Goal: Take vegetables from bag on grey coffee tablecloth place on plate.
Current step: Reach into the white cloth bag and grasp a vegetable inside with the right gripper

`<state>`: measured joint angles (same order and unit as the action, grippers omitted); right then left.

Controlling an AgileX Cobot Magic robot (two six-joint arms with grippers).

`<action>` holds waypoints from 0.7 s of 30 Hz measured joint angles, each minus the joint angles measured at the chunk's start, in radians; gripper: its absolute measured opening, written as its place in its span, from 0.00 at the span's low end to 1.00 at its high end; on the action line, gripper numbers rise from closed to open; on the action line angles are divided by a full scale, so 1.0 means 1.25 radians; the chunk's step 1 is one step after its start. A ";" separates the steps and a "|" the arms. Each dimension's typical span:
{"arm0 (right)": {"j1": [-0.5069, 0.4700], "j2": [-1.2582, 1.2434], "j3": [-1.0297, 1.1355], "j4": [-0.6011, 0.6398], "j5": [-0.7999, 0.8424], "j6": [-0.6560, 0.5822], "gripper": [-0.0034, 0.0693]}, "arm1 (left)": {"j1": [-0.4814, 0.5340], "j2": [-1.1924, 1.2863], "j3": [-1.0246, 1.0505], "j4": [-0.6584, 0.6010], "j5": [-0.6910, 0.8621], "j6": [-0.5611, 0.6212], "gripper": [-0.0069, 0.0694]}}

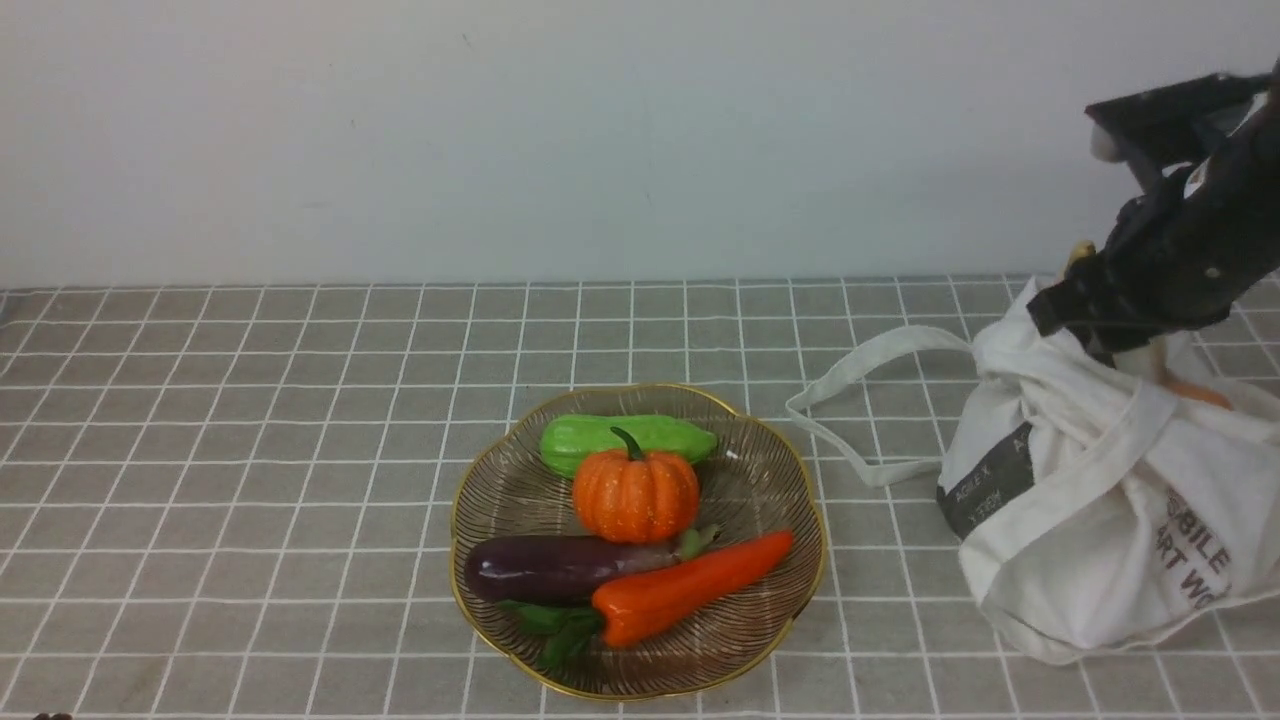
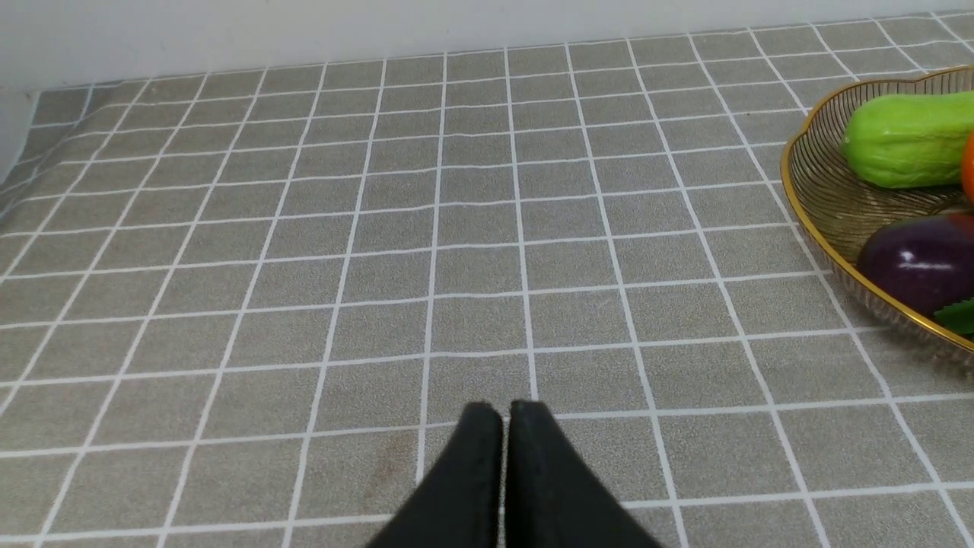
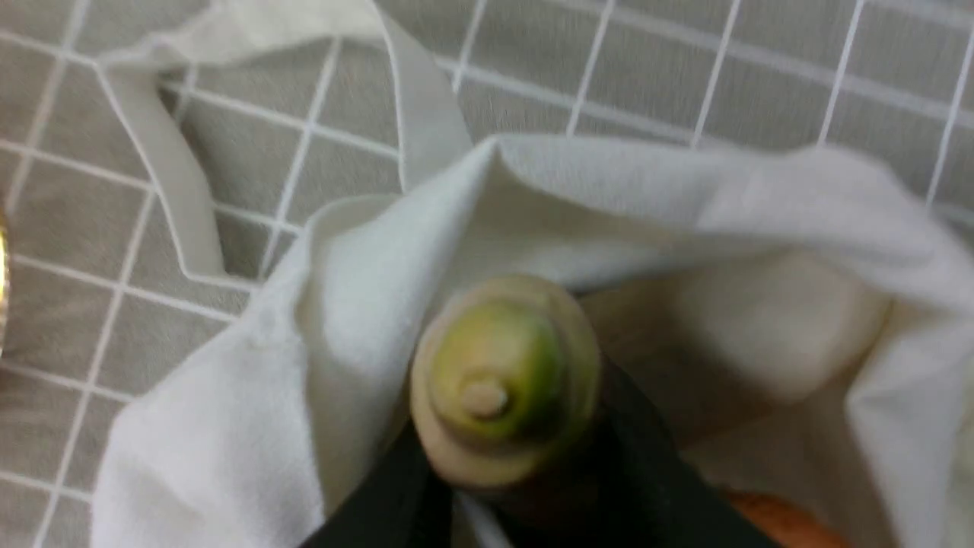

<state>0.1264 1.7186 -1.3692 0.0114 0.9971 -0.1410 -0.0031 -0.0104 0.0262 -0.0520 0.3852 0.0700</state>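
Right pincer [image 3: 525, 449]: green-tipped vegetable [image 3: 502, 380] pinched at bag [image 1: 1080, 500] mouth
Left pincer [image 2: 506, 415]: pressed together
Plate [image 1: 740, 620], left of bag: gourd [image 1: 600, 437] far, pumpkin [image 1: 637, 497] between, eggplant [image 1: 560, 568] and carrot [image 1: 690, 590] near

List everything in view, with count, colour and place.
tablecloth: one, grey with white grid, under plate and bag
plate: one, brown with gold rim, centre
gourd: one, green, on plate
pumpkin: one, orange, on plate
eggplant: one, dark purple, on plate
carrot: one, orange-red, green leaves, on plate
bag: one, white, right
pale vegetable: one, green-tipped, in right gripper
orange thing: one, in bag
wall: one, whitish, behind
grippers: two, black; right at bag, left over tablecloth
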 joint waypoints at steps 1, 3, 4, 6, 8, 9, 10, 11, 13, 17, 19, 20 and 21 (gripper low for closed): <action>0.000 0.000 0.000 -0.001 0.012 0.008 0.37 | 0.000 0.000 0.000 0.000 0.000 0.000 0.08; 0.000 -0.008 0.000 -0.002 0.024 0.018 0.37 | 0.000 0.000 0.000 0.000 0.000 0.000 0.08; 0.000 -0.014 0.000 -0.001 0.030 0.023 0.37 | 0.000 0.000 0.000 0.000 0.000 0.000 0.08; 0.000 -0.028 0.000 0.005 0.039 0.026 0.37 | 0.000 0.000 0.000 0.000 0.000 0.000 0.08; 0.000 -0.048 0.000 0.013 0.051 0.027 0.37 | 0.000 0.000 0.000 0.000 0.000 0.000 0.08; 0.000 -0.048 0.000 0.013 0.051 0.027 0.37 | 0.000 0.000 0.000 0.000 0.000 0.000 0.08; 0.000 -0.047 0.000 0.011 0.054 0.027 0.37 | 0.000 0.000 0.000 0.000 0.000 0.000 0.08; 0.000 -0.043 0.000 0.008 0.055 0.027 0.37 | 0.000 0.000 0.000 0.000 0.000 0.000 0.08; 0.000 -0.022 0.000 0.005 0.055 0.027 0.37 | 0.000 0.000 0.000 0.000 0.000 0.000 0.08; 0.000 0.012 0.000 0.009 0.050 0.029 0.37 | 0.000 0.000 0.000 0.000 0.000 0.000 0.08; 0.000 0.017 0.000 0.009 0.047 0.029 0.40 | 0.000 0.000 0.000 0.000 0.000 0.000 0.08; 0.000 0.017 -0.001 0.010 0.046 0.030 0.42 | 0.000 0.000 0.000 0.000 0.000 0.000 0.08; 0.000 0.017 -0.001 0.011 0.044 0.030 0.50 | 0.000 0.000 0.000 0.000 0.000 0.000 0.08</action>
<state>0.1264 1.7396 -1.3710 0.0254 1.0522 -0.1035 -0.0031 -0.0104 0.0262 -0.0520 0.3852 0.0700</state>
